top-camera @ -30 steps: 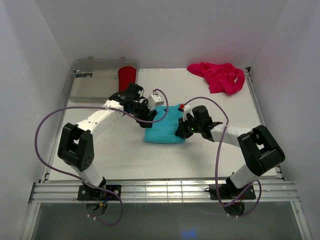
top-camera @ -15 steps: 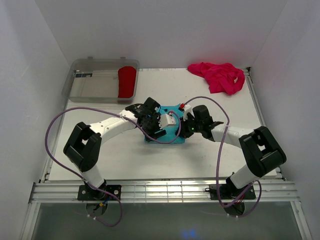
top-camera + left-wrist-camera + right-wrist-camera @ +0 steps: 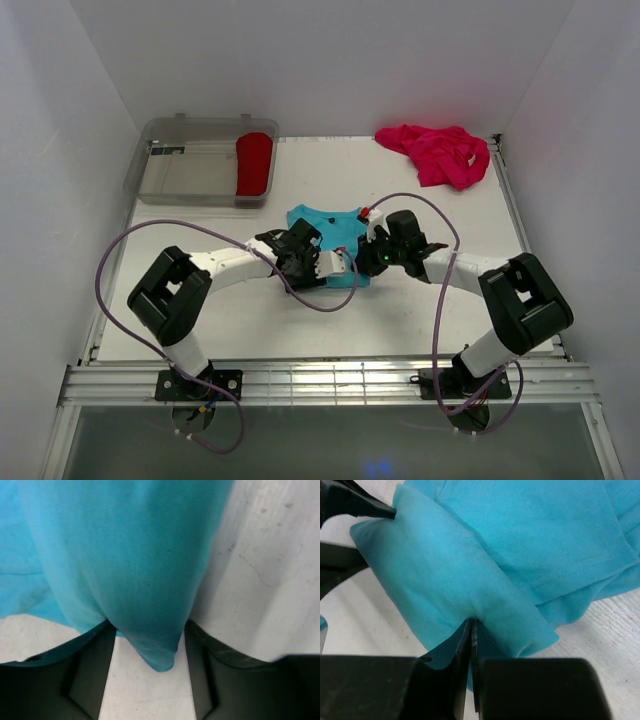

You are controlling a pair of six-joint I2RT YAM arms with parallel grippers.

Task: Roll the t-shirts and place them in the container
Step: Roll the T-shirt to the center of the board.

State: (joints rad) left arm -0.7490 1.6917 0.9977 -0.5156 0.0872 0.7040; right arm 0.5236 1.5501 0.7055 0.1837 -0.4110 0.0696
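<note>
The turquoise t-shirt [image 3: 322, 222] lies mid-table with its near edge rolled into a thick roll [image 3: 445, 590]. My right gripper [image 3: 372, 262] is shut, pinching the roll's right part between its fingertips [image 3: 471, 622]. My left gripper [image 3: 330, 268] is open, its two dark fingers [image 3: 90, 665] standing either side of the roll's left end [image 3: 145, 605]. The magenta t-shirt [image 3: 437, 152] lies crumpled at the far right. The red t-shirt [image 3: 254, 165] sits rolled in the clear bin.
A clear plastic bin [image 3: 185, 170] stands at the far left. White enclosure walls close in the table on three sides. The purple cables loop beside both arms.
My left arm has come down to the shirt's near edge and now straddles the roll's left end. The right gripper has stayed on the cloth.
</note>
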